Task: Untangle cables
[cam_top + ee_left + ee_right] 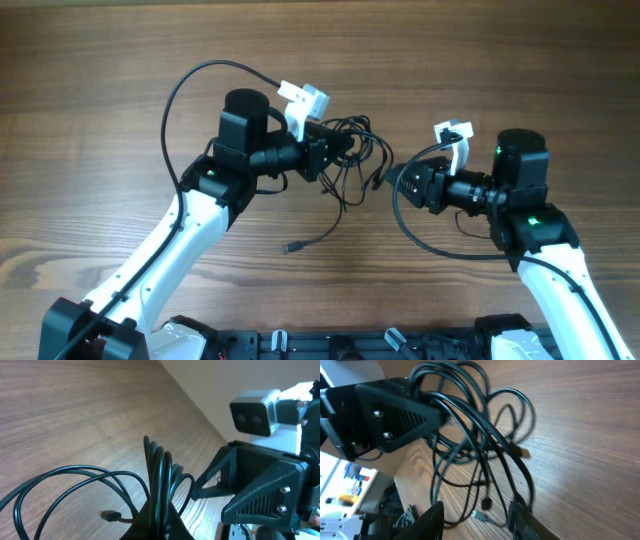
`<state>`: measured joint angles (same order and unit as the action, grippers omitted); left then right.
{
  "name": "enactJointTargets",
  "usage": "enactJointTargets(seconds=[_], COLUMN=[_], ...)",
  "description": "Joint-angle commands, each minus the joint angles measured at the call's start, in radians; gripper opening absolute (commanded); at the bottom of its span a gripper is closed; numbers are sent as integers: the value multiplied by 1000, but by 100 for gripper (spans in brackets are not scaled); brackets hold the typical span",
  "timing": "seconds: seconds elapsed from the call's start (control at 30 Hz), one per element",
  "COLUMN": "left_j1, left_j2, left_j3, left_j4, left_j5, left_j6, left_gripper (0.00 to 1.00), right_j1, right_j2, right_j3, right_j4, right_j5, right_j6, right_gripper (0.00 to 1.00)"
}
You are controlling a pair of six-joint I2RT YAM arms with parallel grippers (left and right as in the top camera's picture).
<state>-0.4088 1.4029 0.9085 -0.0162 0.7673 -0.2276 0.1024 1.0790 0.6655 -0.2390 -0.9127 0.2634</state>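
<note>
The cables (pixel 350 150) are thin black cords bunched in a tangle held up above the wooden table between my two arms; one strand trails down to a small plug (pixel 289 247). My left gripper (pixel 328 152) is shut on a bundle of the cords, which stand up between its fingers in the left wrist view (pixel 159 480). My right gripper (pixel 398 180) is open just right of the tangle. In the right wrist view its fingers (pixel 476 522) straddle hanging loops (pixel 485 445) and plug ends (pixel 486 503).
The wooden table (pixel 120 80) stretches around. Thick black robot cables (pixel 185 85) arc over the left arm and under the right arm (pixel 420 235). The left arm's gripper body (pixel 380 412) is close in front of the right wrist camera.
</note>
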Motion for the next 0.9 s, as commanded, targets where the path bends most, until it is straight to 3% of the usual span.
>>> enactJointTargets(seconds=[0.0,0.17,0.23,0.3,0.37,0.53,0.6,0.8,0.87], left_j1=[-40,-75,-75,-72,-72,-72,-71,-64,-64], left_j2=[-23,-23,-23,-23,-23,-23,-23,-23,-23], left_j3=[7,7,7,7,7,7,7,7,7], left_j4=[-3,2,11,13,13,-27,-79,-130,-127], left_j5=[10,42,104,154,161,160,156,155,156], left_j6=[-19,-19,-18,-15,-14,18,78,120,120], left_gripper=[4,4,4,4,4,4,4,4,4], right_j1=[8,8,8,8,8,8,8,8,8], right_j2=[-5,-5,-5,-4,-3,-3,-3,-1,5], right_j3=[9,9,9,9,9,9,9,9,9], right_j4=[60,122,114,99,119,248,296,275,275], right_j5=[-27,-4,106,268,251,-19,-62,155,132], right_j6=[-24,-25,-14,89,107,102,102,190,188], right_gripper=[43,42,33,31,31,49,50,49,49])
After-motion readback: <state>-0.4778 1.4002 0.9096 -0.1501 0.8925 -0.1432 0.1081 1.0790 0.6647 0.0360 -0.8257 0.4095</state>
